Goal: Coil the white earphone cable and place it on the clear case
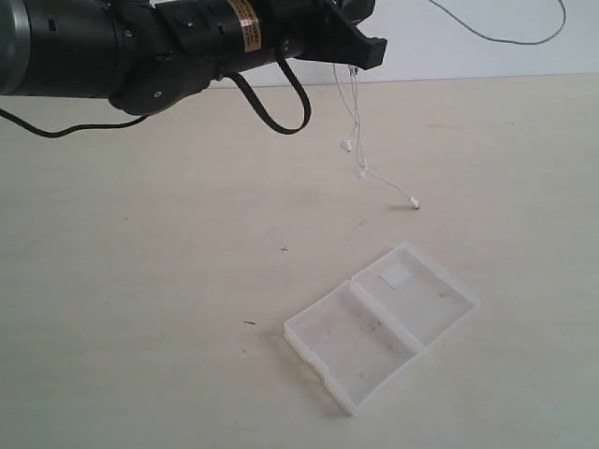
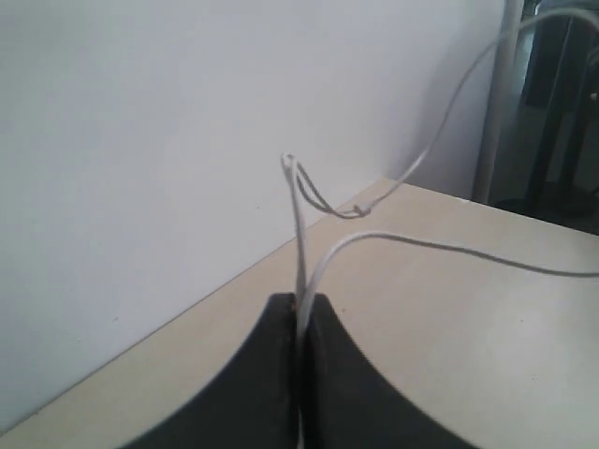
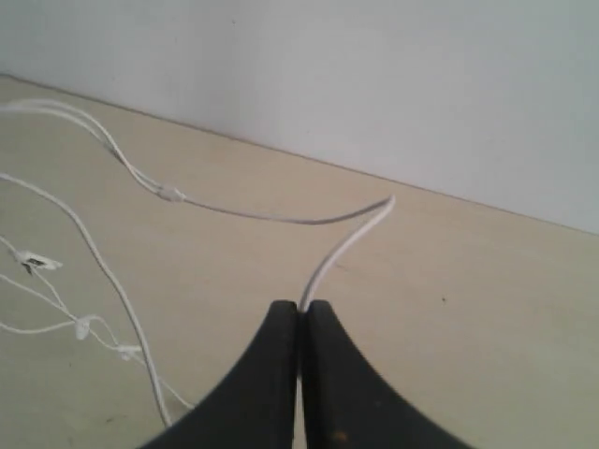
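**Cable lifted by two clenched hands**
The white earphone cable point(image 2: 299, 243) is pinched in the shut left hand point(image 2: 299, 301) and the shut right hand point(image 3: 299, 307), so the earbuds dangle free for coiling. The clear case point(image 1: 379, 323) lies open on the table point(image 1: 140, 281), at 5 o'clock from them.

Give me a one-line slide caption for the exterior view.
Left tool holds the white earphone cable hanging over the table; open clear case lies nearer the camera.

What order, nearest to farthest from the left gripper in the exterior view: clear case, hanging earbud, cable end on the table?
1. hanging earbud, below the left gripper.
2. cable end, on the table.
3. clear case, in front.
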You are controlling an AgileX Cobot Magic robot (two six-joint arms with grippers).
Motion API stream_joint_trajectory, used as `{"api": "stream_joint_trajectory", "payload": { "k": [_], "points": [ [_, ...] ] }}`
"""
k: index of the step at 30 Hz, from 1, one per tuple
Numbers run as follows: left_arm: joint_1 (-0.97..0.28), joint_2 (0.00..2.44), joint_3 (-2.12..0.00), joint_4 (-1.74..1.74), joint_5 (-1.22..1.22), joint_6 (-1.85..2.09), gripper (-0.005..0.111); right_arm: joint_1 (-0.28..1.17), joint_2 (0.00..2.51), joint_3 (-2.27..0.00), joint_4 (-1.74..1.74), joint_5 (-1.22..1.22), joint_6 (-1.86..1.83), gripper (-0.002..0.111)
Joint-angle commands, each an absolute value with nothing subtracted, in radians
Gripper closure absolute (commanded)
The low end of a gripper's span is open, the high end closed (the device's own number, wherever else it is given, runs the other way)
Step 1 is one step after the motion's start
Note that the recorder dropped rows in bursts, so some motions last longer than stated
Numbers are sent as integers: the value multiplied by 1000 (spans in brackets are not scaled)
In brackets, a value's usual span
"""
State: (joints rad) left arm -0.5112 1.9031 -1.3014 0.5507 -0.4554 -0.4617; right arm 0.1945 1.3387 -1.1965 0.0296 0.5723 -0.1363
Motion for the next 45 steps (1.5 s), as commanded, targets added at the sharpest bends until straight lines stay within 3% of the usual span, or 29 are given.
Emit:
{"api": "stream_joint_trajectory", "payload": {
  "k": [1, 22, 33, 45],
  "points": [
    [-506, 1857, -1303, 547, -407, -421, 107, 190, 1376, -1192, 6, 597, -137, 108],
    [-478, 1757, -1303, 573, -313, -423, 107, 192, 1469, -1041, 31, 384, -128, 107],
    [-478, 1757, -1303, 573, -312, -419, 107, 192, 1444, -1043, 55, 310, -128, 54],
    [-478, 1757, -1303, 600, -304, -419, 107, 197, 1361, -1043, 55, 294, -142, 36]
  ]
}}
